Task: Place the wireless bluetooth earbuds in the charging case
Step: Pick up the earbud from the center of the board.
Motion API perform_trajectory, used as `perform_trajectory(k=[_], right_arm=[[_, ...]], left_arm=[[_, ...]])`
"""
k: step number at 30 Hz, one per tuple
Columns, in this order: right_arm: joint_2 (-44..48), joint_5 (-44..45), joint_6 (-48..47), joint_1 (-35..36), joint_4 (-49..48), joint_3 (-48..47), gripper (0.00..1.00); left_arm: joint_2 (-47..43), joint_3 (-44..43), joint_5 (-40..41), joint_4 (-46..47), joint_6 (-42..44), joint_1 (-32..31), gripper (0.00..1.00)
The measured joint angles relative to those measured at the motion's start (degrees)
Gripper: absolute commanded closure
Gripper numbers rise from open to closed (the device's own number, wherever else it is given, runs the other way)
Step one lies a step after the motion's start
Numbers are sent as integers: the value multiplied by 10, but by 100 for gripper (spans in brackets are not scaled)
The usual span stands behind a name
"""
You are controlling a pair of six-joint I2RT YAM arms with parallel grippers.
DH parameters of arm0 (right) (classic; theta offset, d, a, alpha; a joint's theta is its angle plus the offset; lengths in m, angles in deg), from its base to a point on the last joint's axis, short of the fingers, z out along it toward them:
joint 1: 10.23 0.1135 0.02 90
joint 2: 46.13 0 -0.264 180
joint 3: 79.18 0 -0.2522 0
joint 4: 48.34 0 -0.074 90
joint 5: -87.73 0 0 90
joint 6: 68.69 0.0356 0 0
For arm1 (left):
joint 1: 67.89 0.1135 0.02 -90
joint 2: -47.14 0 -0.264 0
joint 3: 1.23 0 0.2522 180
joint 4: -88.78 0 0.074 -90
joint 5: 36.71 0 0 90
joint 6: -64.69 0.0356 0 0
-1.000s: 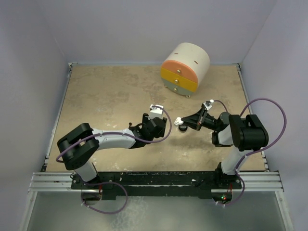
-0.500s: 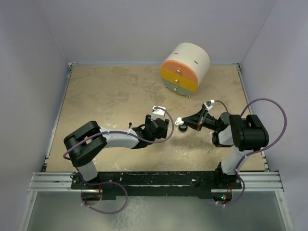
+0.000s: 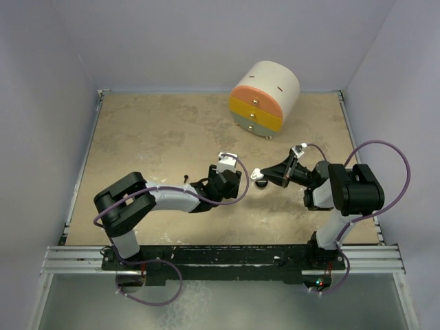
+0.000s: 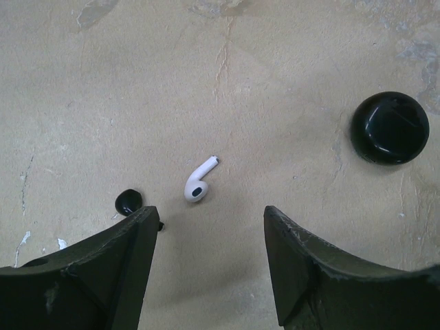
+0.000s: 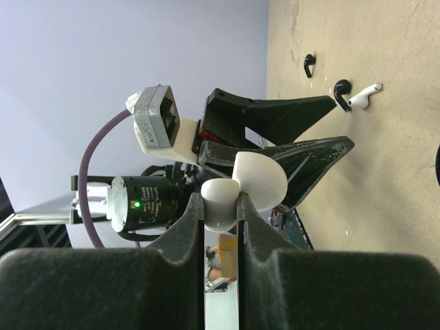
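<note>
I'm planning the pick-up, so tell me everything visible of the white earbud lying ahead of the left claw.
The white earbud is one small piece of smooth, glossy-looking white plastic: a rounded head and a short straight stem. It lies on its side on the beige table, stem pointing up-right in the left wrist view. Nothing touches it: the left claw hangs open just short of it, a small black piece lies close beside it, and the black charging case sits well apart.
</note>
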Motion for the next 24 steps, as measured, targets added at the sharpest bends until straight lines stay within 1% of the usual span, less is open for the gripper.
perform_trajectory(k=[18, 24], right_arm=[[0, 0, 0, -2, 0, 3, 100], [1, 0, 0, -5, 0, 4, 100]], left_arm=[[14, 0, -24, 19, -15, 2, 39], [15, 7, -28, 18, -25, 14, 39]])
